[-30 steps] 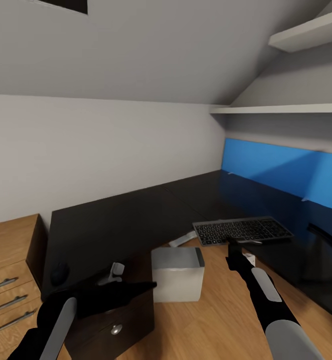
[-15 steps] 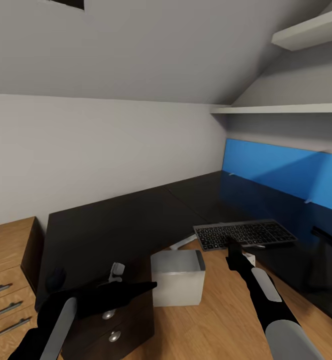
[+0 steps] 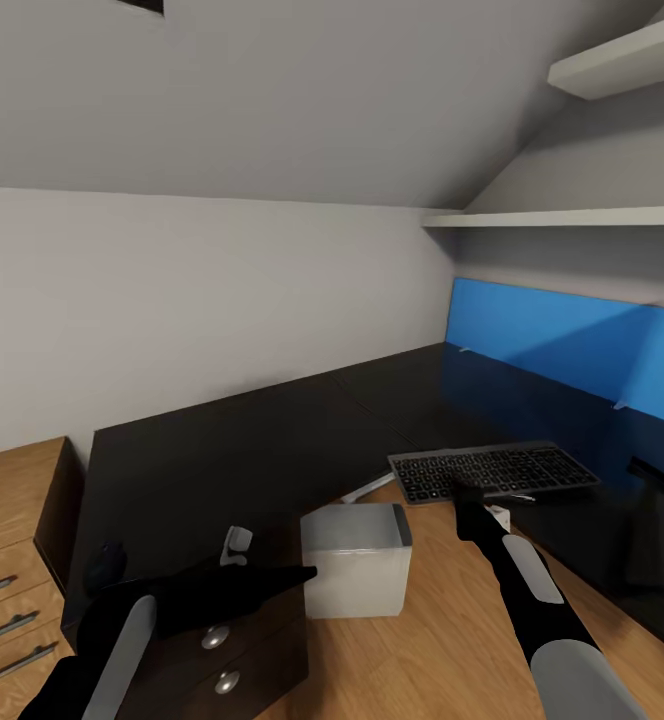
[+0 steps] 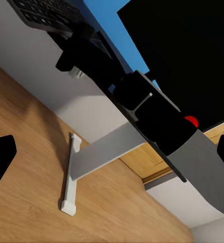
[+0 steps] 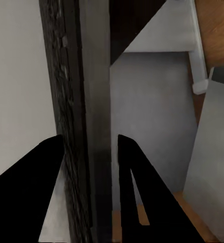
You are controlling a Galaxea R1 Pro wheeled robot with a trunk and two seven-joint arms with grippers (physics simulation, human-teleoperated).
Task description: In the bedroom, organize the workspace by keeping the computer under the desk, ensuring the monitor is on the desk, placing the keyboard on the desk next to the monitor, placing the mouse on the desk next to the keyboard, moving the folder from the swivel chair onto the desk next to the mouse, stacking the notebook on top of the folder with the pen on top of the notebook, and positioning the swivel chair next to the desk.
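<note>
**Keyboard held over the corner of the black surface**

The right gripper (image 3: 464, 492) has its jaws closed on the near edge of the keyboard (image 3: 492, 471); in the right wrist view the two black fingers (image 5: 134, 167) clamp either side of the slim grey slab (image 5: 89, 126); the keyboard is held roughly level above the front edge of the surface (image 3: 272, 430), keys upward; the right arm rises to it from the lower right of the head view.

The left gripper (image 3: 297, 574) has its jaws spread wide and holds nothing; its finger tips (image 4: 0, 157) sit at opposite edges of the left wrist view, with the floor between them; it hangs over the drawers (image 3: 217, 660) at the surface's near end.

Below, the computer (image 3: 355, 560) stands on the wooden floor (image 3: 442, 640) in the crook of the L; a white leg (image 3: 367, 489) shows behind it; the mouse (image 3: 104, 566) lies on the surface's left end, next to the wooden dresser (image 3: 12, 560); the monitor's black screen (image 4: 192, 55) with a red object near it shows in the left wrist view.
</note>
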